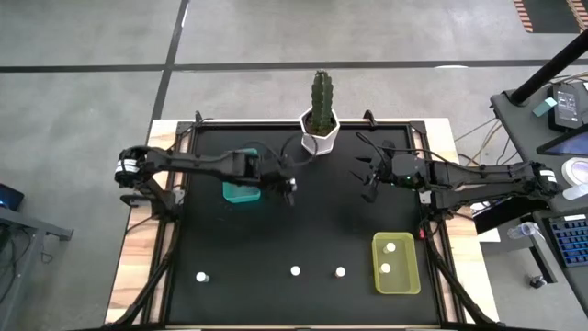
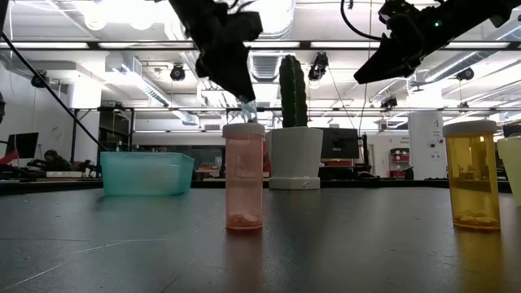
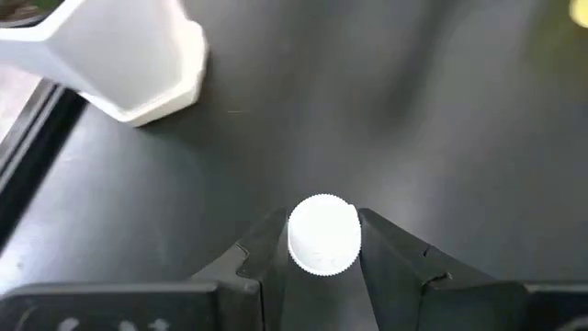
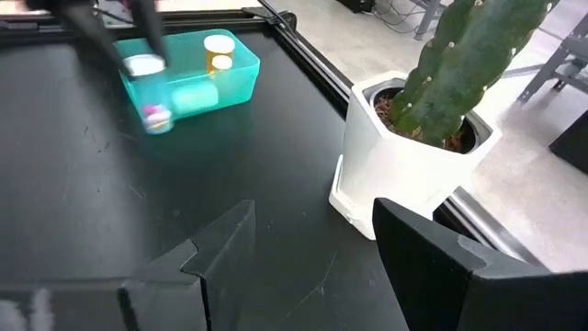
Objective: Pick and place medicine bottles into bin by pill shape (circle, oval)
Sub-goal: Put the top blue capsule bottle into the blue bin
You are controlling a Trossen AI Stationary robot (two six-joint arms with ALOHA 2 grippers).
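Note:
My left gripper (image 1: 289, 190) is shut on a medicine bottle with a white cap (image 3: 323, 234), just right of the teal bin (image 1: 241, 191). The right wrist view shows this bottle (image 4: 152, 92) in front of the bin, which holds other bottles (image 4: 219, 51). My right gripper (image 1: 367, 181) is open and empty near the cactus pot (image 1: 320, 129). Three bottles (image 1: 202, 276) (image 1: 295, 271) (image 1: 340, 272) stand on their bases near the table's near edge. Two more stand in the yellow bin (image 1: 377, 276). My left gripper pinches the bottle at its white cap, one finger on each side of the cap's rim (image 3: 292, 241). The fingers come from above and point down. The bottle hangs upright below them, its body hidden under the cap in the left wrist view.
The white hexagonal pot with the cactus (image 2: 295, 155) stands at the table's far edge, between the two arms. In the low view an orange-pink bottle (image 2: 244, 175) and a yellow one (image 2: 472, 175) stand close to the camera. The black mat (image 1: 312, 230) between them and the arms is bare.

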